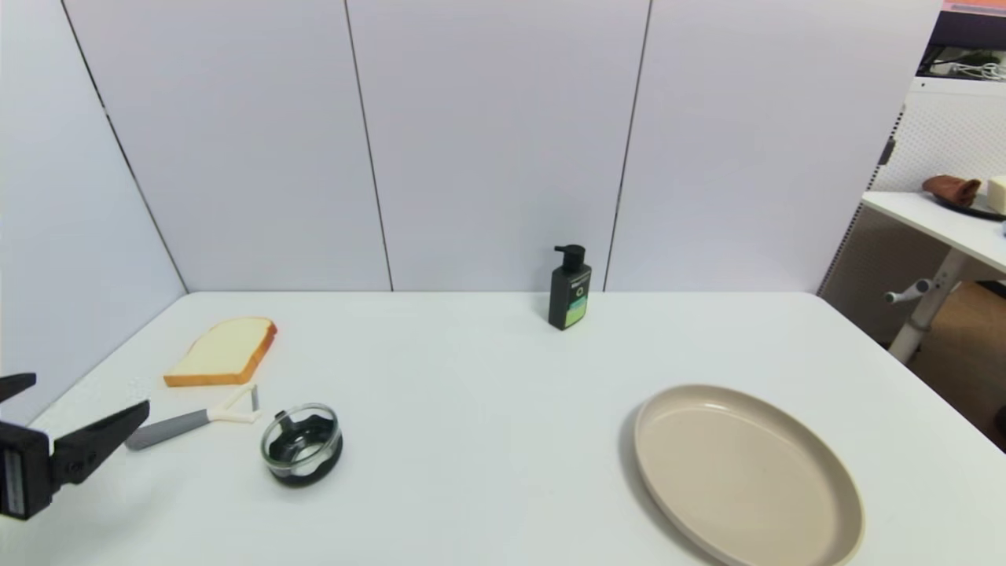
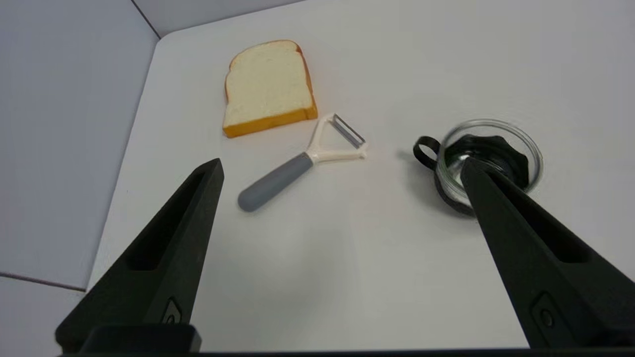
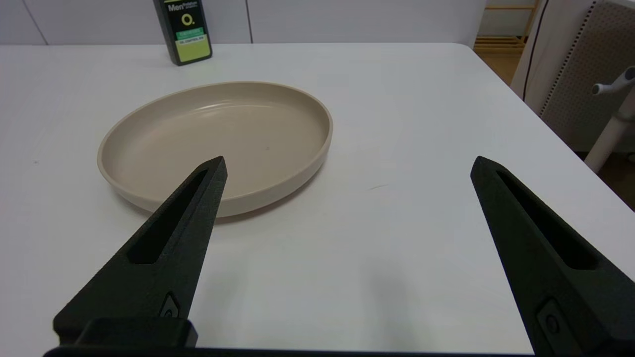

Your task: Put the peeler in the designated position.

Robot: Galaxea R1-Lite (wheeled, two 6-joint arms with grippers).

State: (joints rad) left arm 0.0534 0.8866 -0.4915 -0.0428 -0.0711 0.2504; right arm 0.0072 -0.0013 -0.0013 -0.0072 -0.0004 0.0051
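The peeler [image 1: 192,420] lies flat on the white table at the near left, grey handle pointing left and cream forked head beside the bread. In the left wrist view the peeler [image 2: 297,167] sits ahead of the wide-spread fingers, untouched. My left gripper [image 1: 86,415] hovers open at the left edge, just short of the handle's end, and shows as the left gripper [image 2: 342,166] with nothing held. My right gripper [image 3: 347,166] is open above the table's near right, beside the plate; it is outside the head view. The bare tabletop [image 1: 487,409] in the middle carries no mark.
A bread slice [image 1: 224,351] lies behind the peeler. A glass jar with a black insert [image 1: 302,443] stands right of it. A dark pump bottle [image 1: 570,288] stands at the back wall. A large beige plate [image 1: 833,487] fills the near right.
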